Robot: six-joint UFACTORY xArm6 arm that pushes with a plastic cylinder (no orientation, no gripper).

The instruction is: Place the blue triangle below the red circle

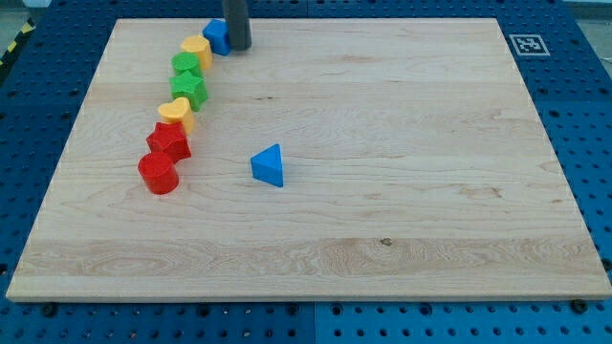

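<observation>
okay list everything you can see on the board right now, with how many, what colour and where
blue triangle: 1, blue, alone near the board's middle
red circle: 1, red, bottom of the left chain
red star: 1, red, just above it
yellow blocks: 2, yellow, mid-chain and near its top
green blocks: 2, green, between the yellows
blue block: 1, blue, top of chain
board: 1, light wood
marker tag: 1, black-white, top-right corner
my tip: 1, dark, against the blue block's right side

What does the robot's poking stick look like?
It is a plain dark grey rod, round like a thick pipe, smooth with no markings or cables showing. It comes down from the view's top edge; my tip ends flat, right beside the blue block. The arm above is out of view.
</observation>
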